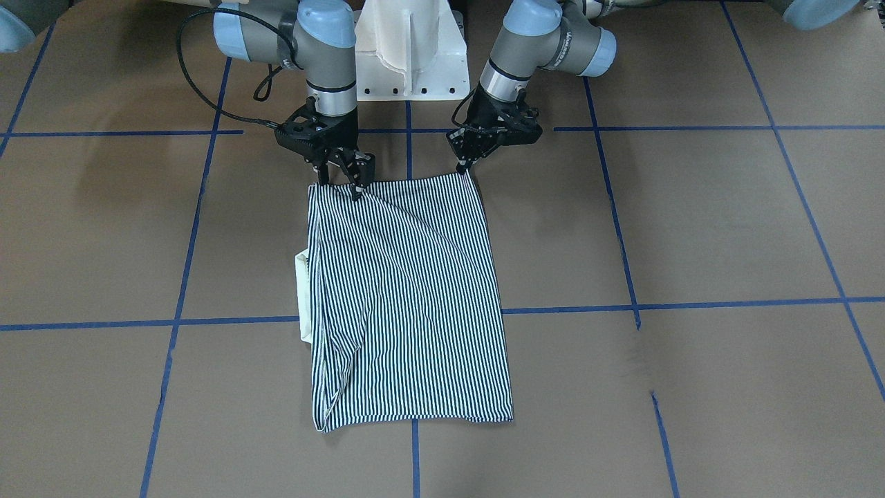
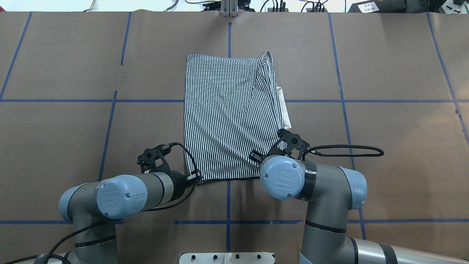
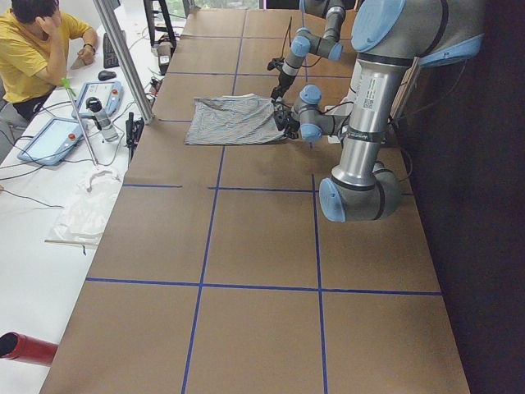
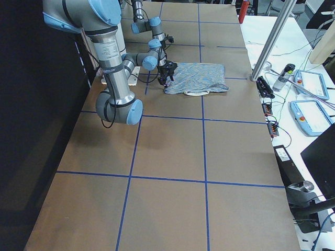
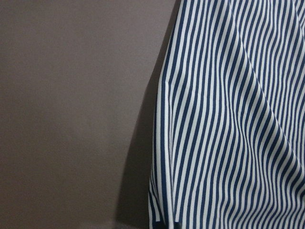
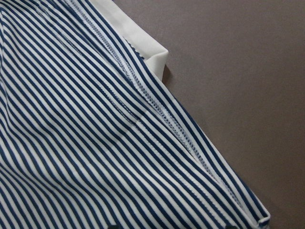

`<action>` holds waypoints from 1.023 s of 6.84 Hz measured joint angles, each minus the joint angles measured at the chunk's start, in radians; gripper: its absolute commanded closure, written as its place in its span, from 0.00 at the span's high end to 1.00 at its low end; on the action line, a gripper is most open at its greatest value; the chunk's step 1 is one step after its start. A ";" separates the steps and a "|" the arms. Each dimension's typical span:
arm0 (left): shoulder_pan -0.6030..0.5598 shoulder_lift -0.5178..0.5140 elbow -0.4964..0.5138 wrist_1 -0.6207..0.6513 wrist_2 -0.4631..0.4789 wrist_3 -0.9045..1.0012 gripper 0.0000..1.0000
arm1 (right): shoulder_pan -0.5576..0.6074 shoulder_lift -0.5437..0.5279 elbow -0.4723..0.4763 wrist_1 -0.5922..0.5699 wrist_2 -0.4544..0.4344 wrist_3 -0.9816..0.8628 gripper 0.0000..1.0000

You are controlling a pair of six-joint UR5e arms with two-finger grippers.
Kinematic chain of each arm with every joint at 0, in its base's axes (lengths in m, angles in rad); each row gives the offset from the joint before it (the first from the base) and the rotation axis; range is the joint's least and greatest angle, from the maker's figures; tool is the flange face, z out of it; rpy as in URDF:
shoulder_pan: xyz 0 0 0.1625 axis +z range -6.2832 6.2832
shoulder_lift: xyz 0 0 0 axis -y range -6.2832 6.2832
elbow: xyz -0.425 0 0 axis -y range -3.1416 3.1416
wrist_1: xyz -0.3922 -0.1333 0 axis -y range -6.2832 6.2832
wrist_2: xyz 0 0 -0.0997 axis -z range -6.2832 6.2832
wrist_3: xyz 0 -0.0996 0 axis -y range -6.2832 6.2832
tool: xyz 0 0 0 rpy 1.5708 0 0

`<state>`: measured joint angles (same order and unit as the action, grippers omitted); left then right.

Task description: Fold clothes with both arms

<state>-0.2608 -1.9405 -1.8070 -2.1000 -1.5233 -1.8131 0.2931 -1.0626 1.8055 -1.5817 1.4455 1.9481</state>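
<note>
The striped polo shirt lies folded into a tall rectangle at the table's middle. Its cream collar sticks out on my right side. My left gripper is at the shirt's near corner on my left, fingers together on the fabric edge. My right gripper stands over the other near corner with its fingers spread, tips on the cloth; in the overhead view its wrist hides them. Both wrist views show striped fabric and brown table.
The white pedestal base stands just behind the grippers. Blue tape lines grid the brown table. A seated person, teach pendants and a metal post are past the table's far edge.
</note>
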 measured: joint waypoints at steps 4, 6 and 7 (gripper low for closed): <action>0.001 0.000 0.000 0.000 0.000 0.001 0.00 | 0.008 0.020 -0.028 -0.031 -0.001 -0.008 0.79; 0.001 0.000 0.000 0.000 -0.001 0.003 0.00 | 0.009 0.021 -0.039 -0.032 -0.001 -0.008 0.79; 0.002 0.000 0.001 0.000 -0.001 0.003 0.00 | 0.009 0.021 -0.044 -0.032 -0.001 -0.008 0.78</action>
<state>-0.2592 -1.9405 -1.8061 -2.1000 -1.5247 -1.8103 0.3021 -1.0417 1.7619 -1.6138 1.4450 1.9403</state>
